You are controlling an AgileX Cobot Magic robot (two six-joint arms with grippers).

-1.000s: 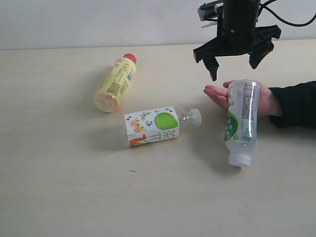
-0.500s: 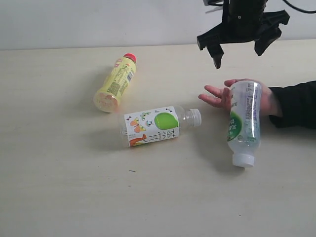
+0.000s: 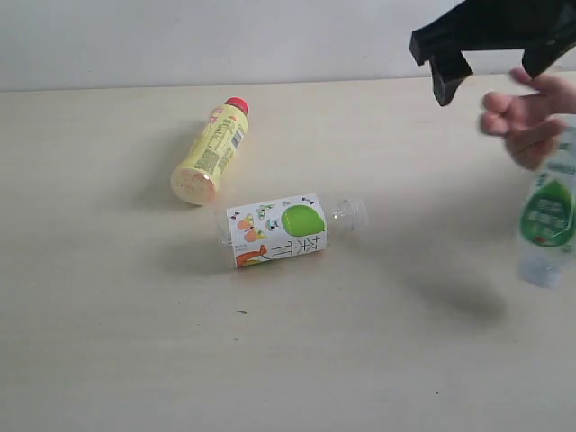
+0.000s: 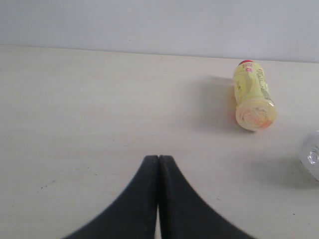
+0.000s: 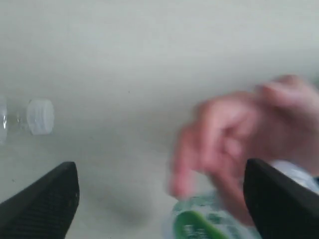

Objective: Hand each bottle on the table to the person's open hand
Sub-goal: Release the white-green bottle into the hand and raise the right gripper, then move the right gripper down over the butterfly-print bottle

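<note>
A yellow bottle with a red cap (image 3: 209,152) (image 4: 253,95) lies on the pale table (image 3: 108,297). A clear bottle with a white fruit-picture label (image 3: 283,229) lies near the middle; its cap (image 5: 40,117) shows in the right wrist view. The person's hand (image 3: 531,117) (image 5: 239,139) holds the clear green-white label bottle (image 3: 547,220) (image 5: 209,221) at the right edge, lifted off the table and blurred. My right gripper (image 3: 490,67) (image 5: 159,199) hangs open above and left of that hand, holding nothing. My left gripper (image 4: 158,160) is shut and empty.
A pale wall (image 3: 180,36) runs behind the table's far edge. The edge of a clear bottle (image 4: 311,159) shows at the side of the left wrist view.
The hand has closed on the green-white bottle and carried it up and to the right. My right gripper has risen and shifted right. The other two bottles have not moved.
</note>
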